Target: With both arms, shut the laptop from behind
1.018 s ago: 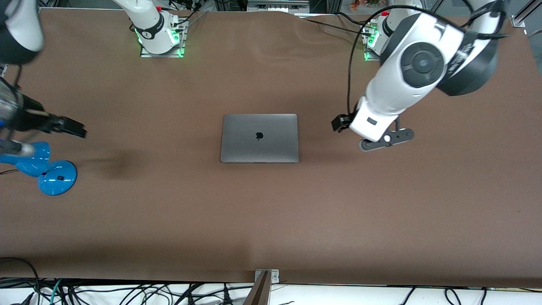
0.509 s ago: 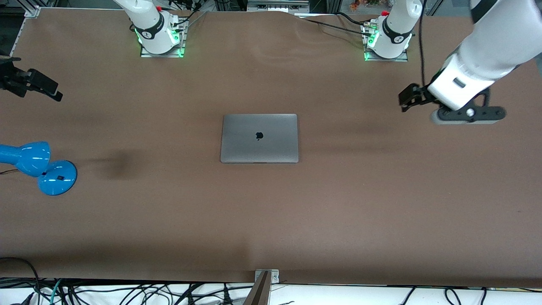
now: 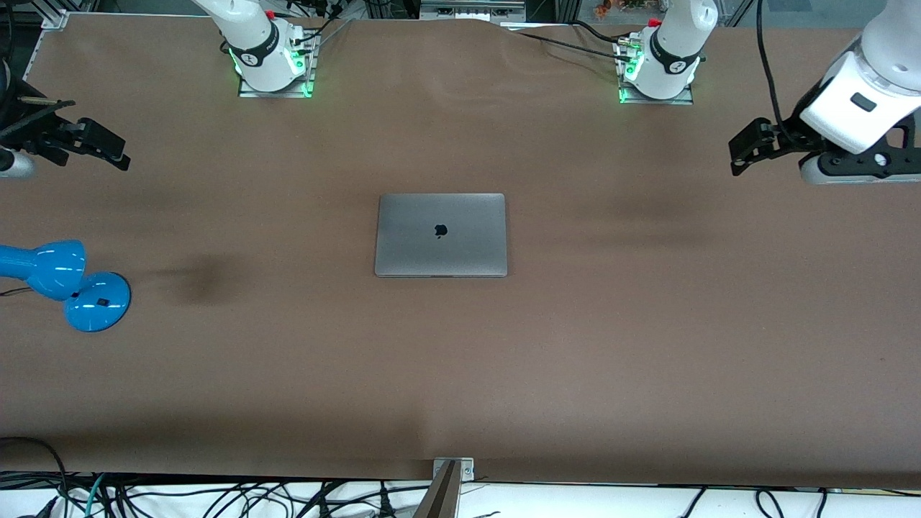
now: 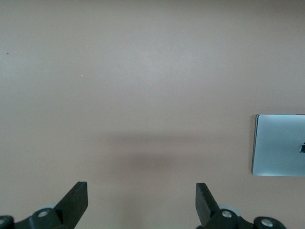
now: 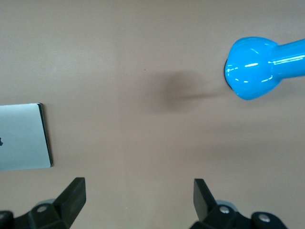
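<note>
Slim space-grey metal laptop (image 3: 440, 234) lies flat at middle of brown table (image 3: 460, 374), lid down, apple logo up. Looks closed already.

Both arms have pulled away outward over last second:
- left black gripper (image 3: 748, 147) now over table's left-arm end, fingers spread, holding nothing
- right black gripper (image 3: 97, 147) over right-arm end, above blue desk lamp (image 3: 68, 284), also spread, empty

Reads as retreat after task completion; nothing left to push.

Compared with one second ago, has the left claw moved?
Yes. The left claw, open, has moved away from the closed laptop toward the left arm's end of the table; the laptop has stayed in place.
</note>
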Tool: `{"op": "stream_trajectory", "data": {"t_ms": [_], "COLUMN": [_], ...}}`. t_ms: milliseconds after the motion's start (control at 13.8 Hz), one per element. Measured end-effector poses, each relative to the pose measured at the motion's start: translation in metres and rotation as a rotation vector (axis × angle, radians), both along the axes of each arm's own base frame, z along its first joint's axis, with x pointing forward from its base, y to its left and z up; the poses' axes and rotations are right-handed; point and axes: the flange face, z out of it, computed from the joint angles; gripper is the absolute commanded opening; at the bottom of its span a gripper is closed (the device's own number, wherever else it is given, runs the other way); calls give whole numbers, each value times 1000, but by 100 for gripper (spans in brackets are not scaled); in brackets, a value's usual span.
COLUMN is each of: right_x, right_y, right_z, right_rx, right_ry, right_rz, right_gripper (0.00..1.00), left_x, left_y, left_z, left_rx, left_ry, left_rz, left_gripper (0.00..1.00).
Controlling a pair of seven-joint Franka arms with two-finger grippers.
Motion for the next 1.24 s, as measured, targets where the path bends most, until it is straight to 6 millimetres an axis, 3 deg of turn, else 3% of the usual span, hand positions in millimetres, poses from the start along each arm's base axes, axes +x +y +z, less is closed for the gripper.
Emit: {"op": "stream_trajectory", "data": {"t_ms": [291,1236], "right_x": [1,1], "right_y": [0,0], "right_z": [0,-1], "right_rx": [-1,-1], "right_ry": [-7,-6], "right_rz": [0,0], "right_gripper": [100,100], "left_x": [1,1], "left_y": [21,31], "left_z": [3,-10], "left_rx": [1,-40], "left_ry": [-4,45], "left_rz": [4,26], "left_gripper": [100,100]}}
